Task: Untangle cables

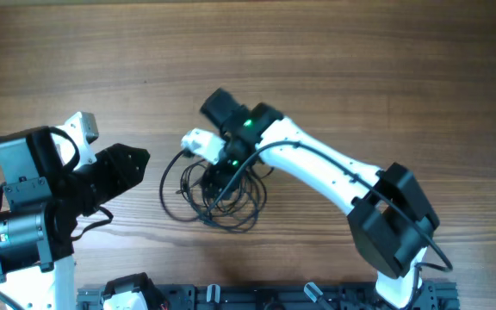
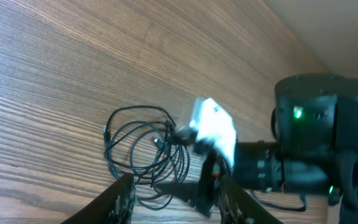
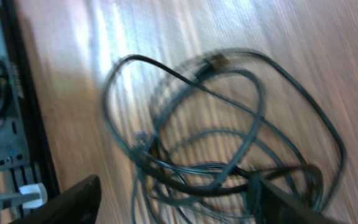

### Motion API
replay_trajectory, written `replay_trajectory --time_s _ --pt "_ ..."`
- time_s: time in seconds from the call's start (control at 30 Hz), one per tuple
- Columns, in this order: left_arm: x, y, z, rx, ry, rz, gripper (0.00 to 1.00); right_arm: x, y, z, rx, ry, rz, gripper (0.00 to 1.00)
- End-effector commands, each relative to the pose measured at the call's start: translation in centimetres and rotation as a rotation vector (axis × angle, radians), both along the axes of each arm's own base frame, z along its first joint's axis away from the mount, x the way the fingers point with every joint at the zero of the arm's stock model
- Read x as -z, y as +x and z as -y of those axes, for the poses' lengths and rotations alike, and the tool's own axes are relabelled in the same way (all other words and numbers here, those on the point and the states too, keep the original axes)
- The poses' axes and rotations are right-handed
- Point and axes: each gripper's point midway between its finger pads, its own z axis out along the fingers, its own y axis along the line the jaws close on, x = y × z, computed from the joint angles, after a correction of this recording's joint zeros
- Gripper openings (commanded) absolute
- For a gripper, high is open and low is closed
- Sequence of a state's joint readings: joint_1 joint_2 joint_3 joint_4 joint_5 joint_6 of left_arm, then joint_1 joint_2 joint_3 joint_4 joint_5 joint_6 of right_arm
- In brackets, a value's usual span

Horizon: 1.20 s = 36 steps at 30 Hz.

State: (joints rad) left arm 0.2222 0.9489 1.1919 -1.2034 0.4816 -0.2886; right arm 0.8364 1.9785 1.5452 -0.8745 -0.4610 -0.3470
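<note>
Right gripper (image 3: 179, 205), jaws wide apart, hangs over the blurred cables (image 3: 197, 177), fingertips cropped, perhaps brushing one loop.

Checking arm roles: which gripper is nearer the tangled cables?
Right. The right gripper hangs directly over the cables, its jaws open above the loops. The left gripper sits off to their left, not touching them.

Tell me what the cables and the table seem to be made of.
cables: thin black cords, probably with a rubber or plastic jacket and a slight sheen; they lie in soft, loose loops.
table: wood or wood-look laminate with a brown, fairly matte finish; grain lines run across it, but the look leaves open which of the two it is.
</note>
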Motion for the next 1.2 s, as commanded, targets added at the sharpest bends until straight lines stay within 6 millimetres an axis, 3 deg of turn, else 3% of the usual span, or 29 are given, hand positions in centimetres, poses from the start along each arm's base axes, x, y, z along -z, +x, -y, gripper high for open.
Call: replay_trajectory --time_s 0.0,0.1,0.17,0.37,0.47,0.57,0.87,0.97,1.07,1.17 --pt "-0.2 0.0 0.2 0.024 0.001 0.019 0.45 -0.2 -2.2 -2.6 -0.109 0.062 0.023 0.79" --pt "-0.2 -0.1 0.2 0.024 0.001 0.019 0.45 -0.3 -2.2 -3.7 -0.078 0.070 0.041 0.71" --pt "-0.1 -0.1 0.2 0.024 0.000 0.016 0.45 -0.4 -1.4 -4.1 -0.031 0.073 0.060 0.58" --pt "0.0 -0.3 0.3 0.024 -0.002 0.005 0.44 -0.3 -0.3 -4.1 0.121 0.042 0.040 0.45" --pt "0.0 -0.3 0.3 0.024 -0.002 0.005 0.44 0.4 0.5 -3.7 0.212 -0.001 0.043 0.29" --pt "0.0 -0.3 0.3 0.024 -0.003 0.005 0.44 0.9 0.7 -3.4 0.220 -0.021 0.051 0.06" --pt "0.0 -0.3 0.3 0.024 -0.002 0.005 0.45 0.4 0.8 -3.0 0.257 -0.024 0.035 0.04" --pt "0.1 -0.3 0.1 0.020 0.004 0.004 0.45 -3.3 1.7 -2.1 0.286 0.007 0.077 0.04" --pt "0.1 -0.3 0.0 0.013 0.013 0.001 0.45 -11.8 4.2 -0.2 0.362 0.117 0.224 0.04" --pt "0.1 -0.3 0.0 0.013 0.013 0.002 0.46 -22.5 5.9 3.1 0.462 0.307 0.427 0.04"
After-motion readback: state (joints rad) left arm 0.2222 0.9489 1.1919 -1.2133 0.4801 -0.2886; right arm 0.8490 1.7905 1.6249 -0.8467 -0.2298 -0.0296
